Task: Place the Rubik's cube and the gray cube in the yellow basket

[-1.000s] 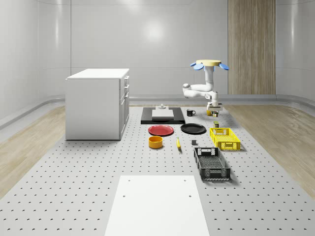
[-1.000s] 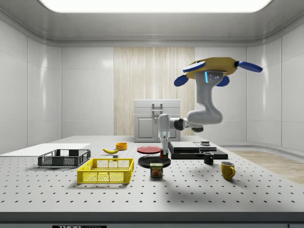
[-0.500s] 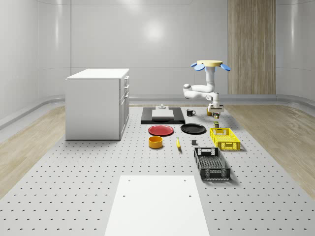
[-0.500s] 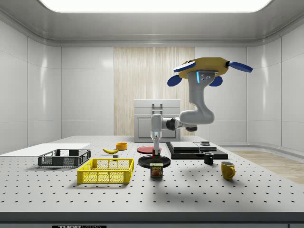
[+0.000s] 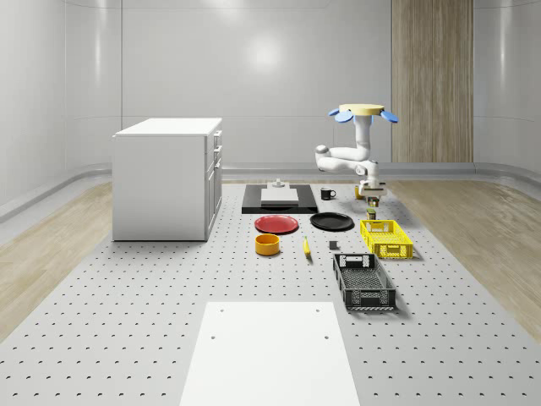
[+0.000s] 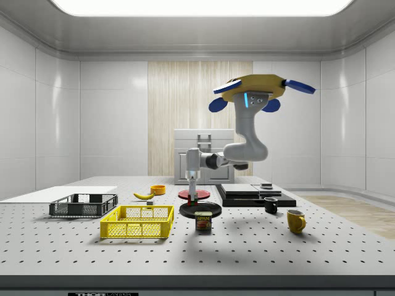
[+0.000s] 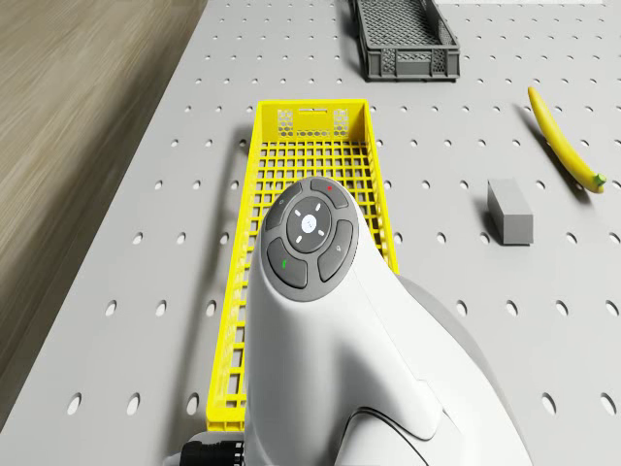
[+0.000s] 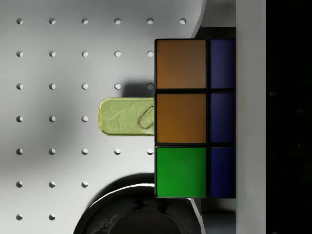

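**Rubik's cube carried in the air near the yellow basket**

The drone (image 6: 254,92) is seen hovering above the perforated table (image 5: 127,338), over the stretch beside the yellow basket (image 6: 137,222). Its white arm (image 6: 237,148) is bent down toward that basket. The gripper (image 6: 193,198) is closed on the Rubik's cube (image 8: 194,118), which is held clear of the table, above the tin can (image 6: 203,221) and the black plate (image 6: 200,209), just beyond the basket's far end. In the wrist view, brown, green and dark blue tiles of the cube are shown, with the can's lid and the plate's rim below.

The gray cube (image 7: 509,212) is lying on the table beside the yellow basket, apart from it, with a banana (image 7: 566,141) just past it. A black crate (image 7: 402,37) is set beyond the basket's other end.
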